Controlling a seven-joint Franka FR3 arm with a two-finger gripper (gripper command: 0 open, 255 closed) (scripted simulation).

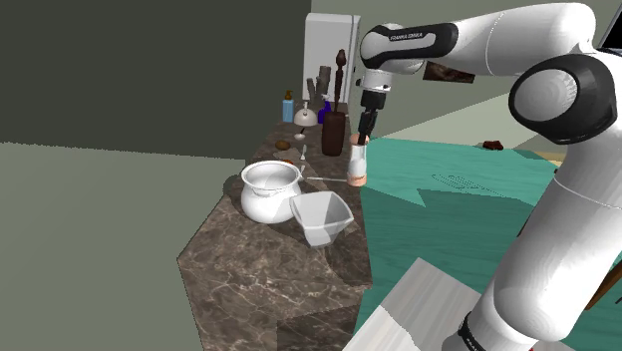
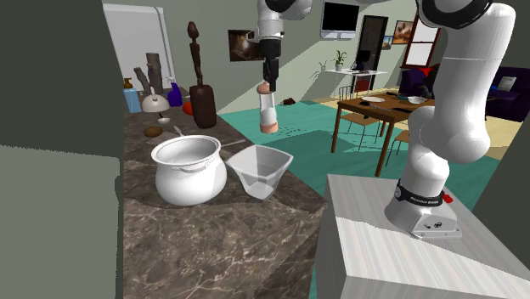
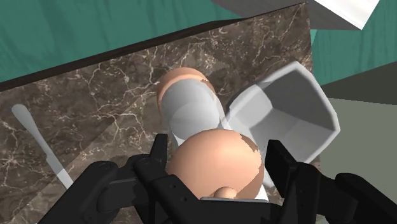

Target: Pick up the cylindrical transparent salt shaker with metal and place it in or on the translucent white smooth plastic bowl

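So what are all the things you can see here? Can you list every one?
salt shaker: one, clear white with peach ends, clasped in the gripper near the bowl
bowl: one, see-through white, at the counter's edge beside the pot
pot: one, white, on the counter
thin utensil: one, white, lying flat on the counter
tall mill: one, dark brown, at the counter's far end
bottle: one, light blue, at the counter's far end
counter: one, dark marble
dining table: one, brown, far off over the teal floor
stand: one, pale grey box
arm: one, white with dark joints
gripper: one, black, shut on the shaker's top
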